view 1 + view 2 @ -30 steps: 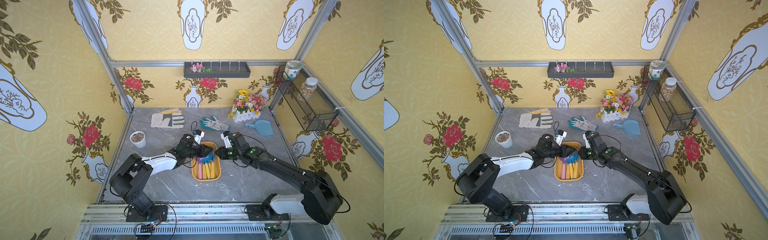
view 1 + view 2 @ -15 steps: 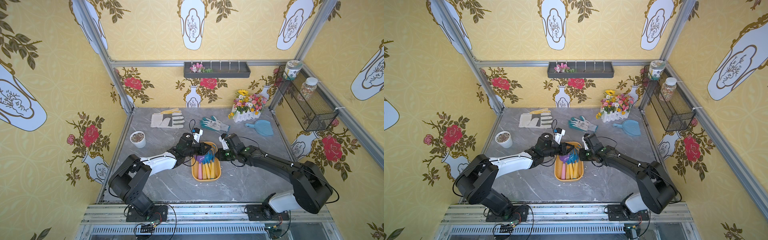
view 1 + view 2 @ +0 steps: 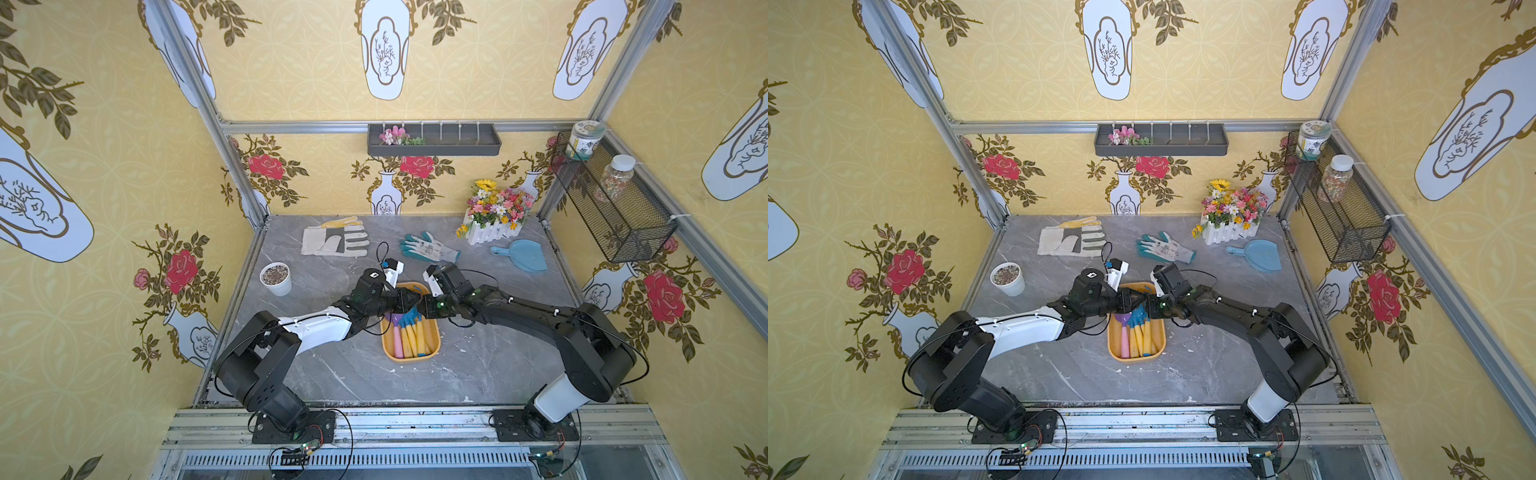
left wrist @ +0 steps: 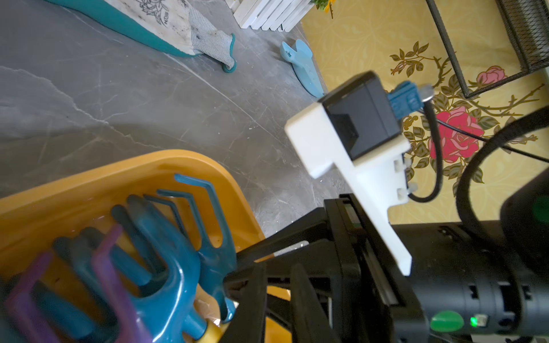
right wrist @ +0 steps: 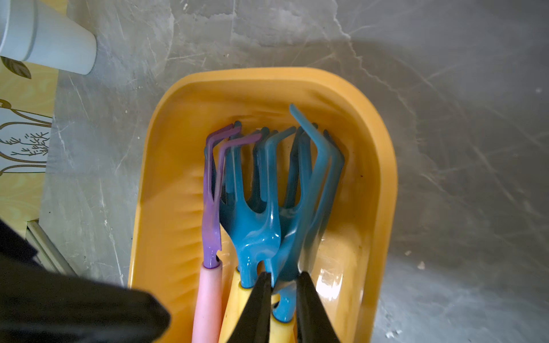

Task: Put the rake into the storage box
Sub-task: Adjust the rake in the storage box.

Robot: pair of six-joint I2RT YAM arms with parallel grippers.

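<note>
The storage box (image 3: 409, 358), a shallow yellow-orange tray, lies mid-table in both top views and holds several rakes side by side. One has a purple head (image 5: 211, 208) and a pink handle; the others are blue with yellow handles. My right gripper (image 5: 283, 292) is shut on the neck of a blue rake (image 5: 315, 184), whose head stands on edge against the others inside the box. In a top view the right gripper (image 3: 423, 309) meets my left gripper (image 3: 411, 300) over the box's far end. The left gripper (image 4: 277, 273) has its jaws a narrow gap apart with nothing between them.
A white cup of soil (image 3: 275, 279) stands left of the box. Behind it lie a white work glove (image 3: 334, 242) and a teal glove (image 3: 430, 249). At the back right are a flower planter (image 3: 494, 212) and a blue dustpan (image 3: 521, 255). A grey trough (image 3: 432, 141) and a mesh basket (image 3: 615, 208) hang on the walls.
My right arm has folded, its elbow drawing in toward the middle, while its gripper stays at the box's far end on the rake. The left arm has barely moved.
</note>
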